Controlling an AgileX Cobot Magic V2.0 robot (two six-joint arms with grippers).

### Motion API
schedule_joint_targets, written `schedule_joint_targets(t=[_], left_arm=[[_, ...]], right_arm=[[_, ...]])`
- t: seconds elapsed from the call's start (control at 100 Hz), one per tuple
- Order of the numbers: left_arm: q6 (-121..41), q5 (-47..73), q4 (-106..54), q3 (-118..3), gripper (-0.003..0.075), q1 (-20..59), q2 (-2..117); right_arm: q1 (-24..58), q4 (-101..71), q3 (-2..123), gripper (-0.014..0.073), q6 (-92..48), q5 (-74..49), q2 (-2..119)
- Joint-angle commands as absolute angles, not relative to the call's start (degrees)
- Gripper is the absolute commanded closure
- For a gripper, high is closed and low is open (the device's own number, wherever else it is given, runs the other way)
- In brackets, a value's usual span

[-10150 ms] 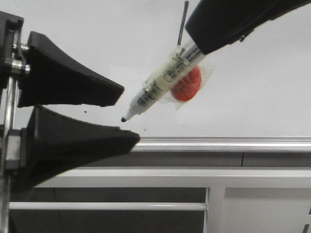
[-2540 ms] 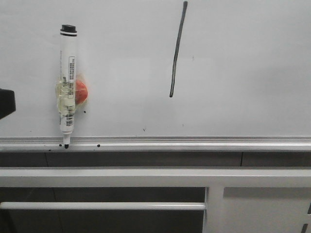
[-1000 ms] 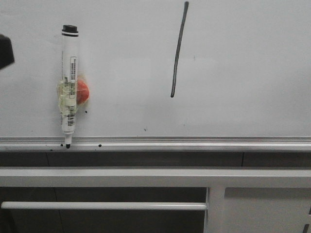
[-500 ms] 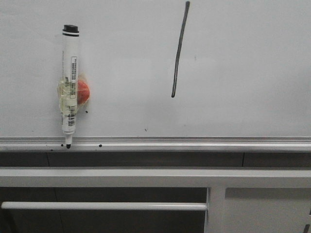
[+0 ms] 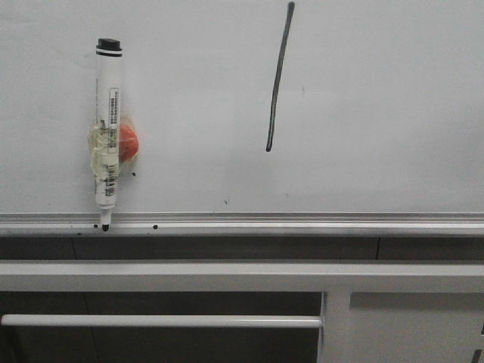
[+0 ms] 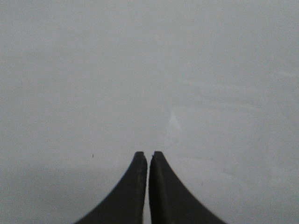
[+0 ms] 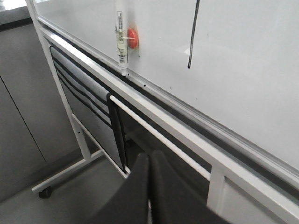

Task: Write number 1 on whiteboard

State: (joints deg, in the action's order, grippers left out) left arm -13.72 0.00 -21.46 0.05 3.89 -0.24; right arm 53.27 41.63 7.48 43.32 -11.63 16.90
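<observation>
The number 1 [image 5: 277,79] is a thin dark slanted stroke on the whiteboard [image 5: 378,113]; the right wrist view shows it too, the number 1 [image 7: 193,35] on the whiteboard [image 7: 243,60]. A white marker [image 5: 107,128] with a red magnet stands tip down against the board, its tip on the silver rail [image 5: 302,221]; the marker [image 7: 120,37] also shows in the right wrist view. My left gripper [image 6: 148,154] is shut, empty, facing bare board. My right gripper [image 7: 149,156] is shut, empty, low in front of the stand. Neither gripper appears in the front view.
Below the rail runs the white metal frame [image 5: 227,276] with a horizontal bar [image 5: 151,321]. In the right wrist view the stand's leg ends in a castor [image 7: 44,191] on a grey floor, with a dark panel [image 7: 93,116] under the board.
A dark gripper tip at the front view's left edge much earlier has left the picture. The marker and the stroke stay put.
</observation>
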Motion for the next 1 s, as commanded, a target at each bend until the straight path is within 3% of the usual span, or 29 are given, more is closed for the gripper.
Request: schedule_joint_targets(t=[0.0, 0.27, 0.42, 0.61, 0.86, 0.99], left_arm=[[-13.24, 0.0, -21.74, -0.64, 0.0741, 2.44, -0.9], [-13.32, 14.14, -16.45, 0.63, 0.0741, 1.81, -0.9], [-12.64, 14.35, -9.42, 0.73, 0.0741, 1.81, -0.9], [8.09, 14.73, 5.6, 0.73, 0.0741, 0.01, -0.9], [7.13, 14.73, 2.85, 0.73, 0.0741, -3.47, -0.9], [-1.55, 14.51, -4.35, 0.73, 0.0741, -3.47, -0.9]], right_arm=[[53.23, 43.11, 9.02, 0.0657, 43.31, -8.51, 17.13], [53.23, 43.11, 9.02, 0.0657, 43.31, -8.51, 17.13], [53.23, 43.11, 9.02, 0.0657, 43.31, -8.51, 17.13], [53.23, 43.11, 9.02, 0.0657, 43.31, -8.42, 17.13], [53.23, 43.11, 9.02, 0.0657, 43.31, -8.42, 17.13], [53.23, 43.11, 9.02, 0.0657, 43.31, -8.42, 17.13]])
